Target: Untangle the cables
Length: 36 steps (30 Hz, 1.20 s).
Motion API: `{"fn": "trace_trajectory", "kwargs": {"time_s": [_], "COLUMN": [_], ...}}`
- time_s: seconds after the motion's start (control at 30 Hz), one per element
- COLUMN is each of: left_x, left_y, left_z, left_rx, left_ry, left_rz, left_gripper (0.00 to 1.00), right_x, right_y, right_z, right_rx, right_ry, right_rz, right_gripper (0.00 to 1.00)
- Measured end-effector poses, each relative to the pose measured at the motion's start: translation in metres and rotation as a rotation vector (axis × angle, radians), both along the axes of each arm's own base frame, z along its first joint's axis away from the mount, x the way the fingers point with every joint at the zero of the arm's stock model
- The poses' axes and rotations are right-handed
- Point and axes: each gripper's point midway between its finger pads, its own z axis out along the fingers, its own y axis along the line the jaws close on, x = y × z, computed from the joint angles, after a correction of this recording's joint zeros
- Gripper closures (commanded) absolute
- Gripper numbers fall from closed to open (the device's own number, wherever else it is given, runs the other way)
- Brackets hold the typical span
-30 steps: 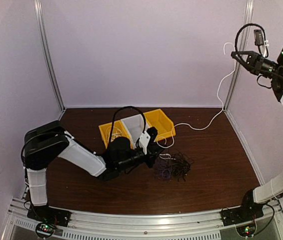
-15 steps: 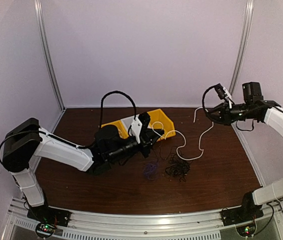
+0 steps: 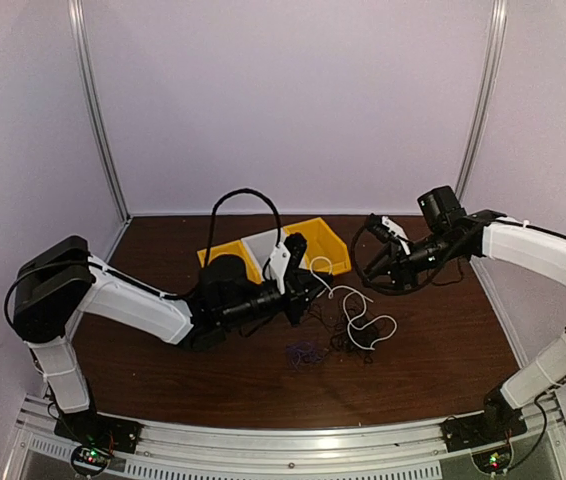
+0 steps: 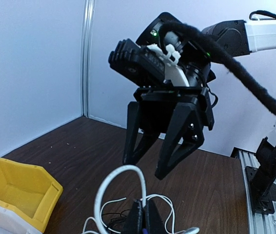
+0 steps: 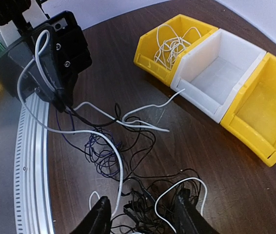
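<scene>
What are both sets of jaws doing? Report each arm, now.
Left gripper: jaws shut on strands of the cables.
Right gripper: jaws open, holding nothing.

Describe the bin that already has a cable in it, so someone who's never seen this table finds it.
On the brown table, three bins stand in a row: yellow, white, yellow. Pick the yellow bin at the end nearest the left arm. Unlike the empty yellow bin at the other end, it holds a loose coil of white cable.
</scene>
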Motion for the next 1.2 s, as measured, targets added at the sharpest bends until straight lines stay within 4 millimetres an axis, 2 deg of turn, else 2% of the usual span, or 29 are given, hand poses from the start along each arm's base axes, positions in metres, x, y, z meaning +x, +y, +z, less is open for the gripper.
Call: {"fn": "trace_trajectory", "kwargs": {"time_s": [0.07, 0.17, 0.27, 0.33, 0.4, 0.47, 0.5, 0.6, 0.67, 0.7, 0.77, 0.83, 0.9, 1.0, 1.1, 1.2], "left_x": [0.0, -0.001, -0.001, -0.001, -0.001, -0.002, -0.001, -0.001, 0.001, 0.002, 0.006, 0.009, 0.011, 0.012, 0.013, 0.013], "left_y": [0.001, 0.002, 0.002, 0.003, 0.003, 0.003, 0.003, 0.003, 0.003, 0.004, 0.003, 0.001, -0.002, -0.006, -0.007, -0.007], "left_z": [-0.008, -0.017, -0.018, -0.016, -0.015, -0.014, -0.014, -0.013, -0.014, -0.016, -0.027, -0.046, -0.074, -0.119, -0.152, -0.174], "left_rx": [0.008, 0.017, 0.01, 0.002, -0.001, -0.004, -0.006, -0.009, -0.006, -0.003, 0.01, 0.039, 0.084, 0.152, 0.202, 0.23], "left_ry": [0.02, 0.042, 0.051, 0.052, 0.051, 0.05, 0.05, 0.048, 0.049, 0.05, 0.058, 0.075, 0.099, 0.14, 0.181, 0.215], "left_rz": [-0.001, -0.001, -0.002, -0.002, -0.003, -0.003, -0.002, 0.001, 0.011, 0.018, 0.035, 0.045, 0.049, 0.049, 0.048, 0.049], "left_gripper": [0.98, 0.98, 0.98, 0.99, 0.99, 0.98, 0.98, 0.94, 0.94, 0.94, 0.94, 0.94, 0.92, 0.88, 0.87, 0.87], "right_x": [-0.004, -0.011, -0.012, -0.011, -0.01, -0.008, -0.007, -0.006, -0.002, 0.002, 0.014, 0.026, 0.028, 0.008, -0.021, -0.041], "right_y": [0.005, 0.01, 0.016, 0.019, 0.021, 0.021, 0.021, 0.021, 0.021, 0.023, 0.027, 0.031, 0.032, 0.024, 0.013, 0.006], "right_z": [-0.013, -0.024, -0.029, -0.036, -0.044, -0.052, -0.055, -0.057, -0.045, -0.033, 0.004, 0.068, 0.134, 0.235, 0.301, 0.344], "right_rx": [-0.013, -0.021, -0.023, -0.031, -0.04, -0.054, -0.06, -0.072, -0.074, -0.072, -0.052, 0.0, 0.068, 0.183, 0.275, 0.345], "right_ry": [0.036, 0.074, 0.092, 0.111, 0.137, 0.163, 0.169, 0.183, 0.178, 0.161, 0.088, -0.039, -0.18, -0.396, -0.531, -0.605], "right_rz": [0.013, 0.028, 0.041, 0.046, 0.043, 0.031, 0.028, 0.019, 0.015, 0.014, 0.01, 0.005, 0.003, 0.006, 0.015, 0.024], "right_gripper": [0.4, 0.36, 0.37, 0.42, 0.54, 0.91, 1.0, 1.0, 1.0, 1.0, 1.0, 1.0, 1.0, 1.0, 1.0, 1.0]}}
